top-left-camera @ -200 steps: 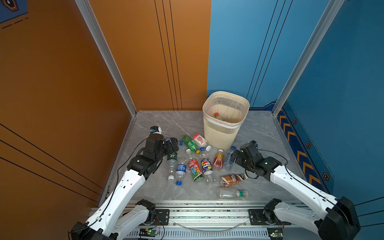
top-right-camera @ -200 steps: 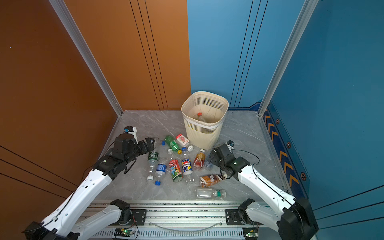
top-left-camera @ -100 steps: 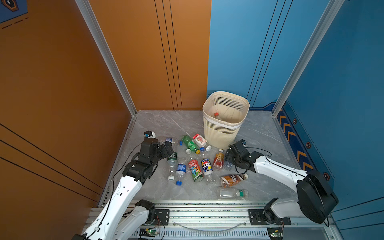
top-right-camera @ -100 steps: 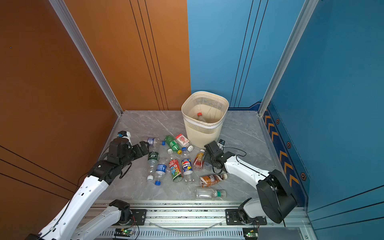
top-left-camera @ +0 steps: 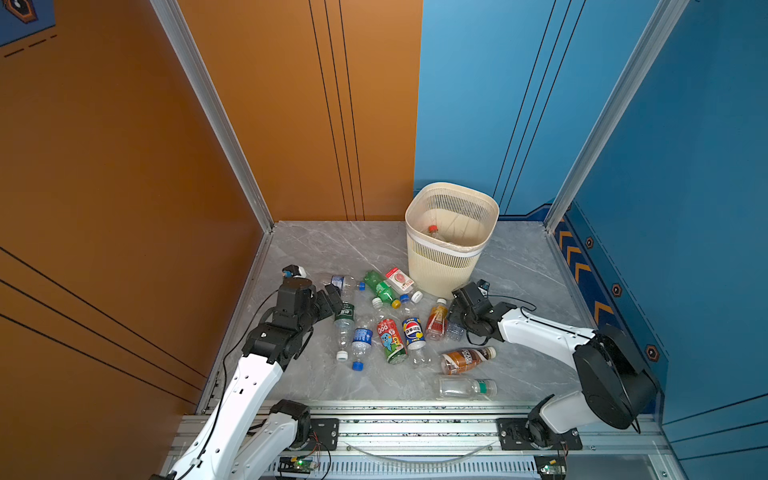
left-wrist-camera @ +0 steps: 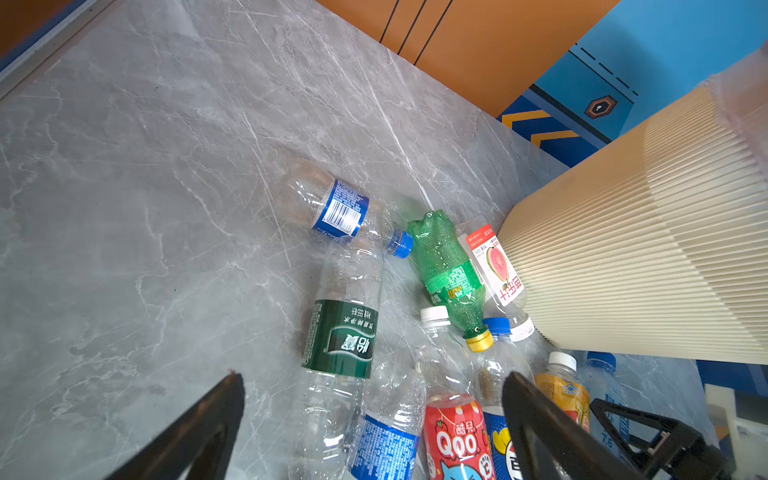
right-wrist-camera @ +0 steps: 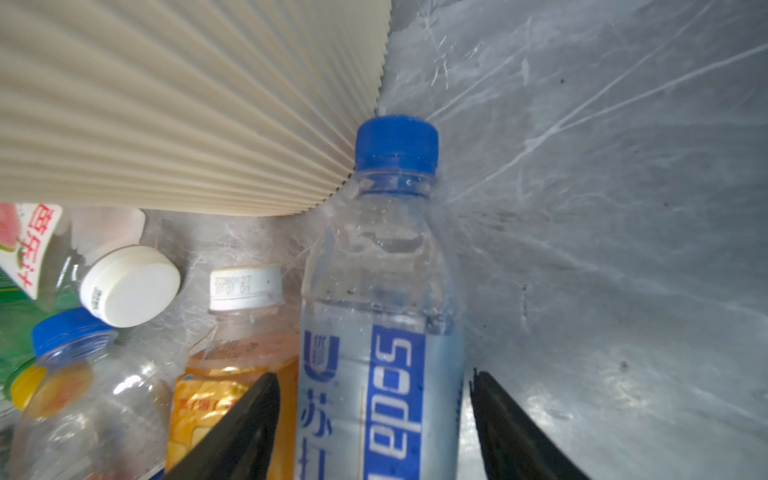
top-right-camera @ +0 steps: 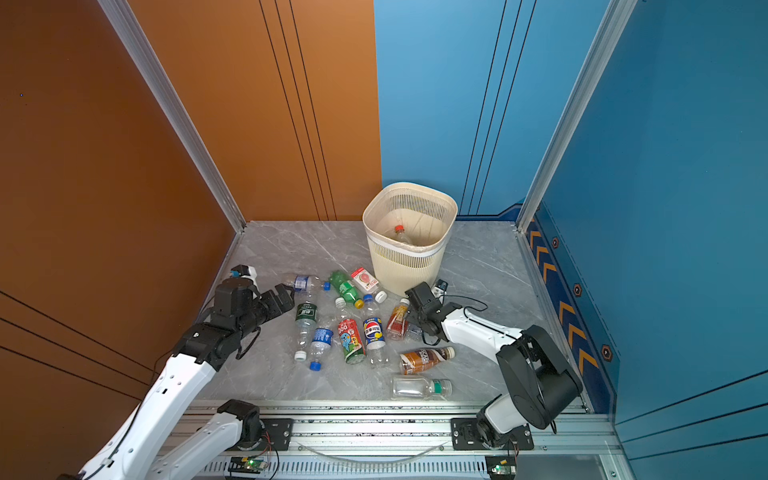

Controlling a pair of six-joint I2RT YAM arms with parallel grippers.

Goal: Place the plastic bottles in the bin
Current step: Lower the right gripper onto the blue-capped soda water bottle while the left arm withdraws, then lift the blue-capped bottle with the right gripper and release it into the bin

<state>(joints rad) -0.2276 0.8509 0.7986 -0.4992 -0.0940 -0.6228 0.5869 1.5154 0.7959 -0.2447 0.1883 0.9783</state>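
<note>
While the left gripper (left-wrist-camera: pixel 373 376) hangs wide open over the pile, the right gripper (right-wrist-camera: pixel 374 372) straddles a clear blue-capped bottle (right-wrist-camera: pixel 382 291) lettered "Soda" in white on blue, with a thin gap at each fingertip. Its cap lies just beside the foot of the bin (top-left-camera: pixel 451 266). One red-capped bottle (top-left-camera: pixel 433 229) is inside the bin; the rest lie on the grey marble floor (top-left-camera: pixel 316 249) before it. Among them are:
- a red "Qoo" bottle (left-wrist-camera: pixel 455 440);
- a dark-green-labelled water bottle (left-wrist-camera: pixel 340 336) with white Chinese characters;
- a blue-labelled bottle (left-wrist-camera: pixel 338 208) showing a barcode;
- a green bottle (left-wrist-camera: pixel 449 270) with a yellow cap;
- a fruit-picture bottle (left-wrist-camera: pixel 496 266);
- an orange bottle (right-wrist-camera: pixel 232 374) with a date code on its white cap;
- a brown-labelled bottle (top-left-camera: pixel 467 359).
</note>
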